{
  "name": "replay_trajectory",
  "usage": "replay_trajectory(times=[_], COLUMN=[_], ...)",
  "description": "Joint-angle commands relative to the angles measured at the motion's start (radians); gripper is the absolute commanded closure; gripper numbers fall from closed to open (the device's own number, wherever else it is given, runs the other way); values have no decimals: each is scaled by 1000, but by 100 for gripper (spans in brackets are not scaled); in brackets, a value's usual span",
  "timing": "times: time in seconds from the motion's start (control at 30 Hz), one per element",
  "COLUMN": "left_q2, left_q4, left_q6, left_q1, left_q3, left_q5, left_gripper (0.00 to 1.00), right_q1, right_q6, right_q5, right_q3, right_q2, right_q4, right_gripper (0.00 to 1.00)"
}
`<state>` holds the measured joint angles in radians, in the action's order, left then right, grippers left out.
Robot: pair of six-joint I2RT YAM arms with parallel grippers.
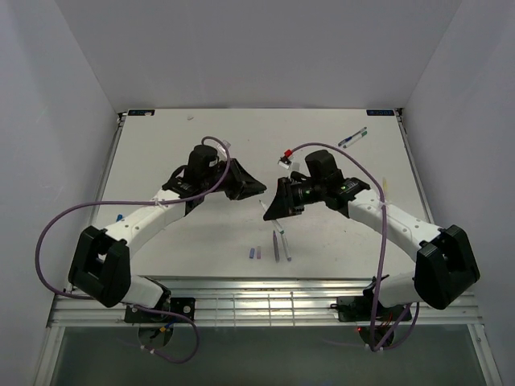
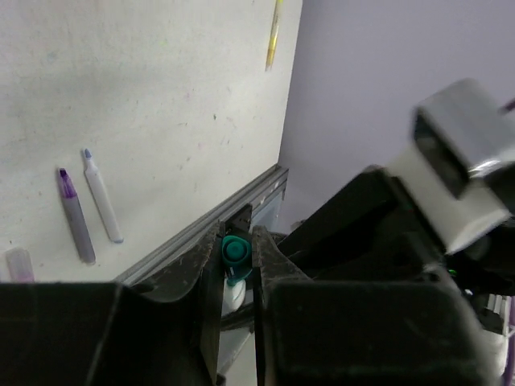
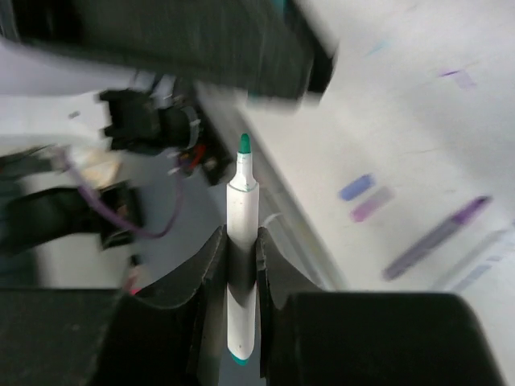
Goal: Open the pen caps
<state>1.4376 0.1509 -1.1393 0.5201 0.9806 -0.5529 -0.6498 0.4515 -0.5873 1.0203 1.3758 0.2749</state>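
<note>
**Right wrist view.** The right gripper has its fingers drawn narrow around the white barrel of the green-tipped pen. The bare tip stands clear above the fingertips, and the green tail end shows below them. The surroundings are blurred. Beyond, on the table, a blue cap and a purple cap lie side by side, with the purple pen near them.

**Left wrist view.** The left gripper pinches the green cap at its fingertips. A whitish part just beneath the cap is mostly hidden. Farther off, the blue-tipped pen lies beside the purple pen. The yellow pen is cut off at the top edge.

**Top view.** The white pen in the right gripper is visible; the cap in the left gripper is hard to make out.
</note>
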Motion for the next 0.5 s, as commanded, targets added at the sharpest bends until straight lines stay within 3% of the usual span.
replay_trajectory(times=[0.0,0.13,0.23,0.27,0.37,0.47], left_q2=[-103,-98,-66,-43,-3,-5], left_q4=[-235,-157,-1,37,203,309], left_q6=[-7,32,62,73,111,171], left_q1=[-46,-55,-60,-60,-60,-61], left_q3=[-5,55,150,171,230,202], left_q5=[94,132,175,179,186,186], left_gripper=[100,100,100,100,100,100], right_q1=[10,18,18,18,19,30], right_q6=[251,354,155,19,-65,-73], right_q5=[-511,-552,-424,-311,-130,-46], right_q3=[-60,-39,71,105,121,51], right_q2=[-18,-6,20,29,20,-23], right_q4=[-214,-316,-6,183,288,313], right_gripper=[92,92,92,92,92,92])
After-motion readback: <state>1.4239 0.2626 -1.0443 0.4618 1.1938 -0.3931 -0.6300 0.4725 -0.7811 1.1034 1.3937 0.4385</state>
